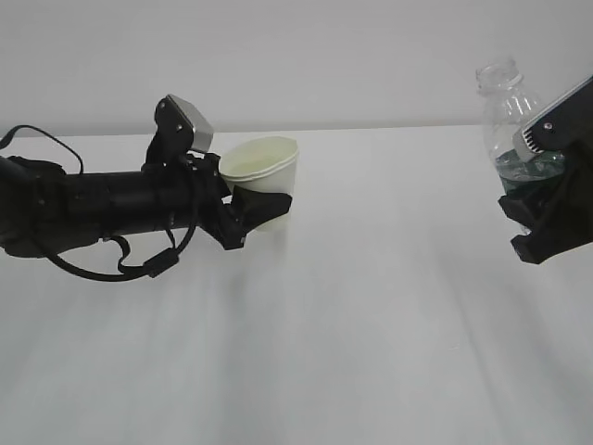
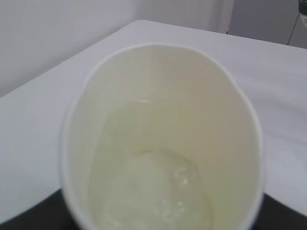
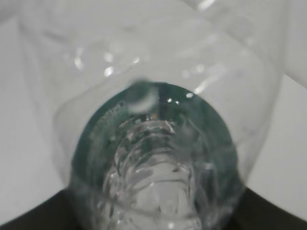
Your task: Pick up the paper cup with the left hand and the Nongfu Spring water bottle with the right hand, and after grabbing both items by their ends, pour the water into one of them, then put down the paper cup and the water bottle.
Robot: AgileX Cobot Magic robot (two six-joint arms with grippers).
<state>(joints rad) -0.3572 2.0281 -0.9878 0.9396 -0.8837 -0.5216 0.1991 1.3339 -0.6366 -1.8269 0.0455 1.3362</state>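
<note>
Partly hidden: lower wall of the paper cup point(image 1: 264, 176) behind the black jaws of the left hand point(image 1: 262, 209); base not visible in the exterior view. Cut off at the right frame edge: the right hand point(image 1: 547, 209), with only its grey-white plate and blocky front showing. Label band of the Nongfu Spring water bottle point(image 1: 509, 116) mostly covered by that gripper; lettering unreadable. Bottle foot not seen in any view.

Left hand: clenched on the paper cup at its lower part, cup upright, slightly tilted, above the white table point(image 1: 371, 306). Contact with the table impossible to judge. Left wrist view: cup point(image 2: 163, 139) fills the frame, mouth squeezed to an oval, cream inside, a small wet pool of water point(image 2: 180, 177) at the bottom.

Right hand: grasping the bottle around the green band, neck uppermost, capless mouth clear above the gripper. Right wrist view: bottle point(image 3: 153, 120) blurred, seen from its shoulder downward, green ring and ribbing visible, liquid level hard to make out.

Cup and bottle well apart, 1 at each side.
</note>
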